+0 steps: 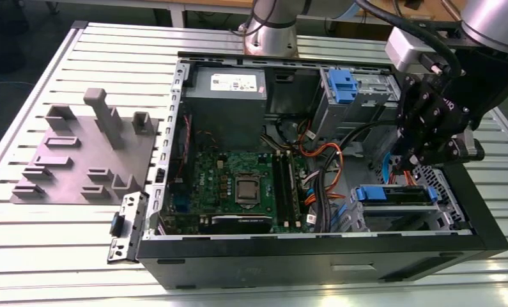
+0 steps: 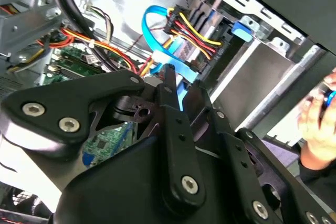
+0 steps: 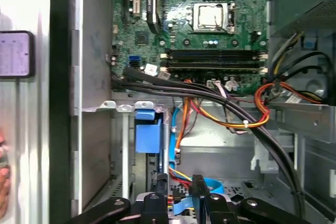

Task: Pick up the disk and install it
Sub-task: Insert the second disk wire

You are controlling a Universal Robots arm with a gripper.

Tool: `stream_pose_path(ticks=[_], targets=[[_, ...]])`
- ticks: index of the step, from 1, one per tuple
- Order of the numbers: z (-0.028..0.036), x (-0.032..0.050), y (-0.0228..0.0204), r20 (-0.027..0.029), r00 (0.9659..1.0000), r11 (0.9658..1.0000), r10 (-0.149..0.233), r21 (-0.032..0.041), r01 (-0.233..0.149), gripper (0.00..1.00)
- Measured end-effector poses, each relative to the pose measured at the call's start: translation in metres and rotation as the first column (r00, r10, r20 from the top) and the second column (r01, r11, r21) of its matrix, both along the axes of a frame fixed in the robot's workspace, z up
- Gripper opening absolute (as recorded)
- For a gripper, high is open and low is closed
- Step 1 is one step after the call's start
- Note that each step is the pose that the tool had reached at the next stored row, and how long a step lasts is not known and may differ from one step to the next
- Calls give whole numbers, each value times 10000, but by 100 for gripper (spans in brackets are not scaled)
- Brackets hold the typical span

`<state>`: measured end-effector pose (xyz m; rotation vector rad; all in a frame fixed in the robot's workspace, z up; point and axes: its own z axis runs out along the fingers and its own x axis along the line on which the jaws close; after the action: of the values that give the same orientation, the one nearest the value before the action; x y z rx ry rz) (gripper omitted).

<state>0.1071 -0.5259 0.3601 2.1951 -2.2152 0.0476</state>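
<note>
The silver-grey hard drive in its blue plastic carrier [image 1: 394, 194] sits at the lower right of the exterior frame, in a bay of the black computer case [image 1: 322, 268]. The black gripper [image 3: 179, 183] hovers just above it, fingers narrowly parted and empty. The drive is likely stiff, dense and shock-sensitive, so the carrier's edges look the best hold.

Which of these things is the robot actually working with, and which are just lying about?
Part of the job: the disk in its blue frame, inside the computer case; the gripper close by, open and empty.
Not needed just now: the grey tray of blocks beside the case; the power supply box; a person's hand.
</note>
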Motion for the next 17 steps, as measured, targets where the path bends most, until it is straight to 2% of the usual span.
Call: stream_pose_path(ticks=[1, 3, 6, 7, 13, 15, 16, 17], targets=[[-2, 0, 0, -1, 10000, 10000, 1, 69, 0, 33], [-4, 0, -1, -2, 10000, 9999, 0, 134, 0, 33], [-5, 0, -1, -2, 10000, 9999, 0, 140, 0, 31], [-6, 0, -1, -2, 10000, 9999, 0, 140, 0, 24], [-6, 0, -11, -2, 10000, 9999, 1, 140, -1, 24], [-6, 0, -13, -2, 10000, 9999, 0, 140, 0, 22], [-6, 0, -14, -2, 10000, 9999, 0, 140, 0, 16], [-6, 0, -14, -3, 10000, 9999, 1, 140, 0, 16]])
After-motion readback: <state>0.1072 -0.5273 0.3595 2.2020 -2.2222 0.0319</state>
